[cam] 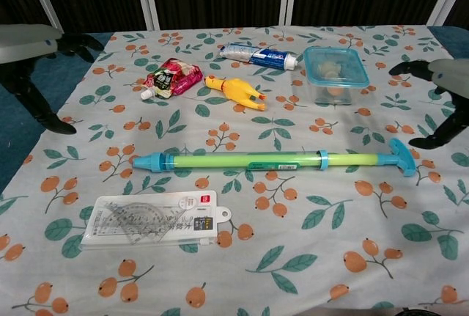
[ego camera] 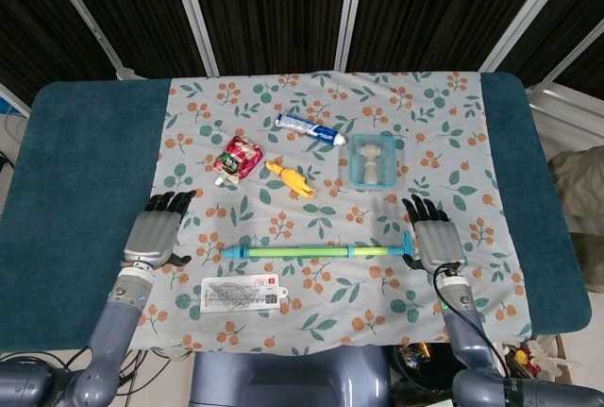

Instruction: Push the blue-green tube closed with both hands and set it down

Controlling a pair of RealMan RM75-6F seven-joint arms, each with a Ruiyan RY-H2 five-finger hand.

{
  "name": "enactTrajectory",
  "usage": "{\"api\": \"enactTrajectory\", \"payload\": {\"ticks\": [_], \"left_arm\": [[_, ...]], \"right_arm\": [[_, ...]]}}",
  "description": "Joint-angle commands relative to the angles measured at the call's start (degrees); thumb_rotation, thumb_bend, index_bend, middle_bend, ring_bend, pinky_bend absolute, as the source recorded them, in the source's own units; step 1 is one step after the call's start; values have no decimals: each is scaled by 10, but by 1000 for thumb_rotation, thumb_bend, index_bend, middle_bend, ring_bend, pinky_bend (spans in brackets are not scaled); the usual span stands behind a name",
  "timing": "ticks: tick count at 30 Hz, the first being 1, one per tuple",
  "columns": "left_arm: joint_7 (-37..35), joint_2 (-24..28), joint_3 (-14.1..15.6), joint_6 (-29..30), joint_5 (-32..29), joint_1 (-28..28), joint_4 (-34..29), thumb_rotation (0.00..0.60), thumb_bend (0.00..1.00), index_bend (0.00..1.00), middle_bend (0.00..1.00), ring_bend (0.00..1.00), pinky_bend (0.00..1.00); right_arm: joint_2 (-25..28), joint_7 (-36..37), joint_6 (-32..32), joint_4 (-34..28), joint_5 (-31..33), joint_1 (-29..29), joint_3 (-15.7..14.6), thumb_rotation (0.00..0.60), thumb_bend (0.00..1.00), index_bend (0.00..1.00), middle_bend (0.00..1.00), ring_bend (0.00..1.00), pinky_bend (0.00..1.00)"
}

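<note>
The blue-green tube (ego camera: 316, 251) lay flat on the flowery cloth (ego camera: 453, 124) that covered the middle of the table (ego camera: 85, 171). It lay across the cloth from side to side. Its pointed blue tip was at the left end, and its blue T-shaped handle was at the right end. The thin green rod near the handle stuck out of the fat part of the tube.

The left hand (ego camera: 151, 234) was off to the left of the tube and did not touch it. Its fingers were spread apart and it held nothing. The right hand (ego camera: 435, 234) was just beside the handle end of the tube. Its fingers were spread apart too, and it held nothing. From the front view it sat a little away from the handle.

A clear flat ruler set (ego camera: 243, 294) in a plastic pack lay on the cloth close in front of the tube. Behind the tube was a yellow rubber chicken (ego camera: 290, 178). A small red pouch (ego camera: 237, 159) lay just to the left of the chicken. A toothpaste tube (ego camera: 310, 129) lay farther back, near the middle of the cloth. A clear box (ego camera: 375, 161) with a blue rim sat to the right of the chicken, with something pale inside it.
</note>
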Motion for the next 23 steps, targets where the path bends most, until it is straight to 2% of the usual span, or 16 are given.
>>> {"api": "enactTrajectory", "payload": {"ticks": [1,7,9,13,16,19,23], "left_arm": [[-80,61,51,11,106,61,-11,600,104,28,91,40,82],[-196,114,134,73,288,156,47,600,85,5,27,0,20],[-229,122,156,106,334,190,81,600,80,0,7,0,7],[-296,123,184,167,384,254,140,600,76,0,0,0,0],[-337,115,189,209,416,294,193,600,76,0,0,0,0],[-358,111,183,228,431,315,222,600,75,0,0,0,0],[-378,111,175,225,435,328,230,600,75,0,0,0,0]], "right_arm": [[46,41,17,-19,-50,-33,-26,600,123,0,0,0,166],[122,120,69,-27,-177,-95,-83,600,47,0,0,0,151],[142,145,99,-15,-223,-120,-103,600,44,0,0,0,151],[173,212,153,20,-279,-173,-140,600,43,0,0,0,151],[191,263,183,49,-319,-204,-159,600,42,0,0,0,151],[197,290,215,75,-348,-223,-160,600,42,0,0,0,151],[194,311,216,88,-355,-234,-157,600,42,0,0,0,151]]}}
